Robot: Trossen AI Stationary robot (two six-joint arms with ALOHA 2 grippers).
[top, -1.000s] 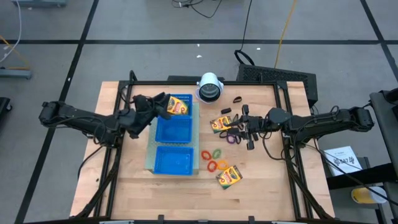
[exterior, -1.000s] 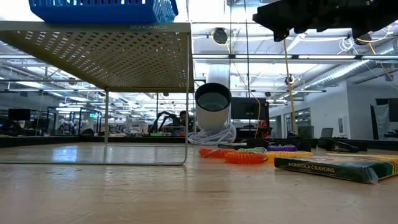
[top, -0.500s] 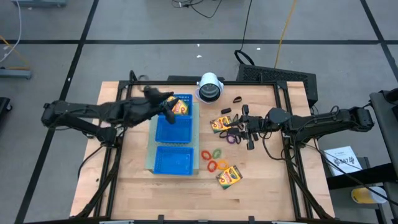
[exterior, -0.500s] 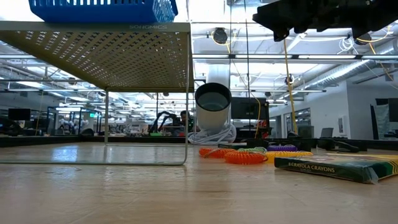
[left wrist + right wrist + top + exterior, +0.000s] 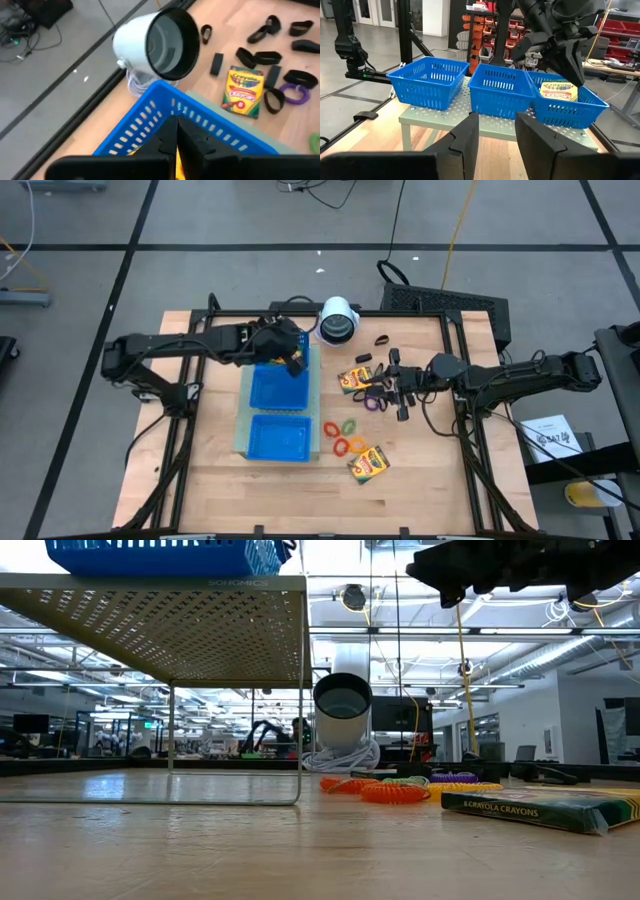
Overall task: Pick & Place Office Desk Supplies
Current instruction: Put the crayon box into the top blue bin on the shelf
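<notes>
1. High view: left hand (image 5: 291, 360) over the far basket of the blue tray (image 5: 256, 438), which sits on a mesh riser on the counter (image 5: 200, 470). Left wrist view shows its fingers (image 5: 165, 137) pressed together, with only a sliver of yellow below them; no grasp can be confirmed.
2. Crayon box (image 5: 559, 90) lies inside that end basket, directly beneath the left hand. Judged step: box delivered, hand lowering back toward it.
3. Right hand (image 5: 400, 385) waits on the counter's right side among the loose supplies, fingers (image 5: 465, 135) parted, holding nothing.
4. Remaining on the counter: second crayon box (image 5: 357, 377) just beside the right hand; third crayon box (image 5: 368, 464) nearer the front edge; coloured rings (image 5: 346, 438) between them; purple ring (image 5: 376, 404) by the right hand; black clips (image 5: 381, 341) toward the far edge, near the white cylinder (image 5: 338, 320).
5. Handling note: lift the left hand straight up, clear of the basket wall, before swinging away, so the basket is not snagged or dragged off the riser.
6. Progress, judged: one box placed; most items outstanding.
</notes>
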